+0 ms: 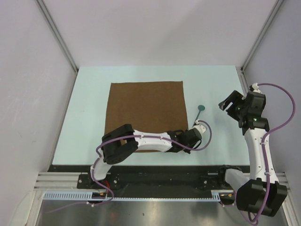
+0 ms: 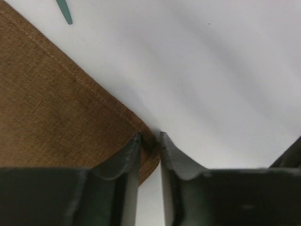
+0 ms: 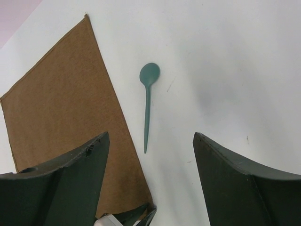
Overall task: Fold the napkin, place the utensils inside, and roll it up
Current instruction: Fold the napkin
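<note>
The dark-brown napkin (image 1: 146,108) lies flat as an open square on the pale table; it also shows in the left wrist view (image 2: 51,108) and the right wrist view (image 3: 61,103). A teal spoon (image 1: 200,111) lies just right of the napkin's right edge, bowl pointing away (image 3: 147,108); its handle tip shows in the left wrist view (image 2: 64,12). My left gripper (image 1: 190,129) is at the napkin's near right corner, jaws nearly together with the corner pinched between them (image 2: 150,137). My right gripper (image 1: 230,104) is open and empty, held above the table right of the spoon (image 3: 150,135).
The table (image 1: 94,84) is pale blue with grey walls on three sides and a metal rail at the near edge. The left arm reaches across the napkin's near edge. The left gripper's tip shows at the bottom of the right wrist view (image 3: 136,219).
</note>
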`<state>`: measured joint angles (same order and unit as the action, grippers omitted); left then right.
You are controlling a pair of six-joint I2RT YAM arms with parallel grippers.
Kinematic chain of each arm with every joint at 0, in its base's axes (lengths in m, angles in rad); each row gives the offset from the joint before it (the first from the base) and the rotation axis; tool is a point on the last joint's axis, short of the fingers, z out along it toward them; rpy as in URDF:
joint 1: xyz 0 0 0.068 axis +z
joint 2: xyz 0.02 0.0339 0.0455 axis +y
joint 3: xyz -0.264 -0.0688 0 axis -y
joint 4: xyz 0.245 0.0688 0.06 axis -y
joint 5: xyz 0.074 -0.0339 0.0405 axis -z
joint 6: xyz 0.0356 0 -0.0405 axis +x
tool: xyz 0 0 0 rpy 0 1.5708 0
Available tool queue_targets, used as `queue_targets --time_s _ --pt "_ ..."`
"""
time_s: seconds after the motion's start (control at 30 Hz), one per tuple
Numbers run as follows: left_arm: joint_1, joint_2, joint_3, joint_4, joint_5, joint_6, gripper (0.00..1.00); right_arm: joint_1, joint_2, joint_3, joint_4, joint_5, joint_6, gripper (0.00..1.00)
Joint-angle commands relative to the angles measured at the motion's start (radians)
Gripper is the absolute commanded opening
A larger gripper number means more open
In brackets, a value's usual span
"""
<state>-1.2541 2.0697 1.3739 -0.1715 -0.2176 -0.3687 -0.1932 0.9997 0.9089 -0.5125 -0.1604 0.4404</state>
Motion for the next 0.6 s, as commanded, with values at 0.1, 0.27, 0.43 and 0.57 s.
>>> queue_targets --time_s 0.1,0.27,0.43,0.57 --pt "-0.024 0.072 0.03 -0.097 0.007 -0.013 0.05 -0.011 -0.03 0.008 0.005 -0.005 -0.008 0.77" --pt "-0.025 0.012 0.039 -0.065 0.11 0.017 0.0 -0.012 -0.021 0.018 0.008 -0.004 -0.009 0.77" --pt "-0.03 -0.051 0.065 -0.077 0.144 0.054 0.0 -0.014 -0.004 0.025 0.014 -0.005 -0.008 0.78" --pt "0.005 -0.103 0.099 -0.117 0.193 0.079 0.0 -0.014 0.002 0.028 0.016 -0.002 -0.006 0.77"
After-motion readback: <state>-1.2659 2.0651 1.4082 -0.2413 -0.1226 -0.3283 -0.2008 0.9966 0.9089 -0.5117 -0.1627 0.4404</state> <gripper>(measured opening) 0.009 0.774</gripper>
